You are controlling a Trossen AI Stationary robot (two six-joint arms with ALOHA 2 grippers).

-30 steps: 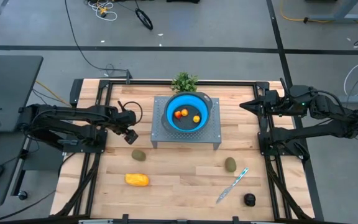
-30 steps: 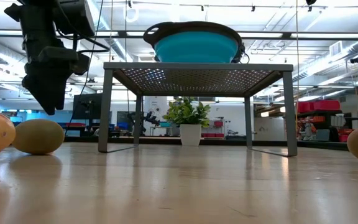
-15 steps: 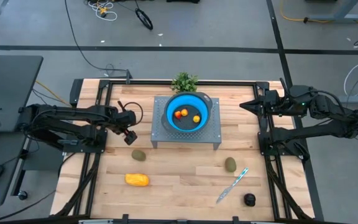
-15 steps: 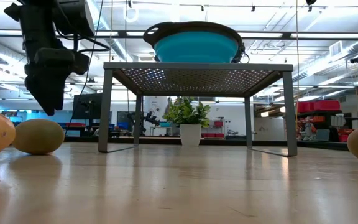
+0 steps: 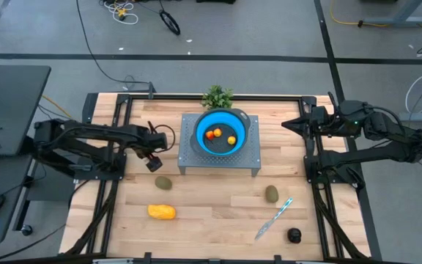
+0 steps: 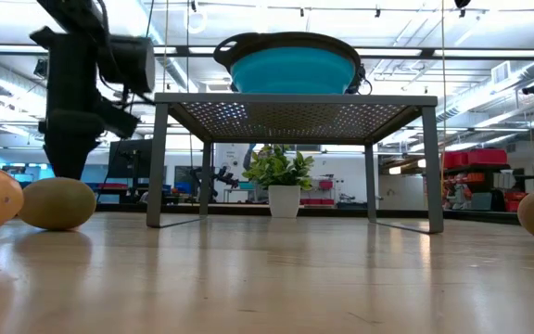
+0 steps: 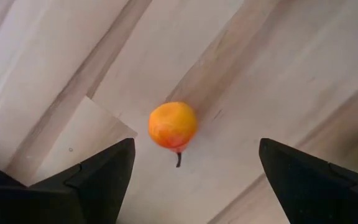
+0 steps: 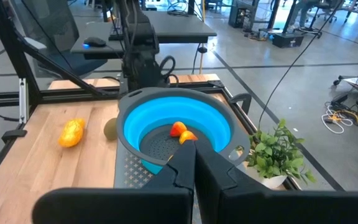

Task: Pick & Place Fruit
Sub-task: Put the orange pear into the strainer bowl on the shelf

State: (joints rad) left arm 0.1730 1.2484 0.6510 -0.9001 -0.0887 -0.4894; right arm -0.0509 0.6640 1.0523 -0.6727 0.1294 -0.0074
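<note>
The left tool [image 5: 154,158] hangs over the pale wooden plank surface [image 5: 211,213] with its two dark fingers [image 7: 98,174] spread wide and nothing between them. Directly below it, in the gap between the fingers, a small round orange fruit with a short dark stem [image 7: 173,126] lies on the wood, untouched. Just beside the tool, toward the front edge, sits an olive-brown oval fruit [image 5: 164,182]; farther the same way lies the larger yellow-orange oblong fruit [image 5: 161,212]. On the tool's other side stands a grey perforated metal stand [image 5: 220,155] carrying a bright blue round collapsible bowl [image 5: 201,137], in which small orange and red-orange round fruits [image 5: 213,133] rest.

The right tool [image 5: 287,122] waits at the far right edge, closed and empty, well apart from the second olive-brown oval fruit [image 5: 271,193] and the near-black round fruit [image 5: 294,235], both near the front, with a silver knife with a light-blue handle [image 5: 273,218] between them.
</note>
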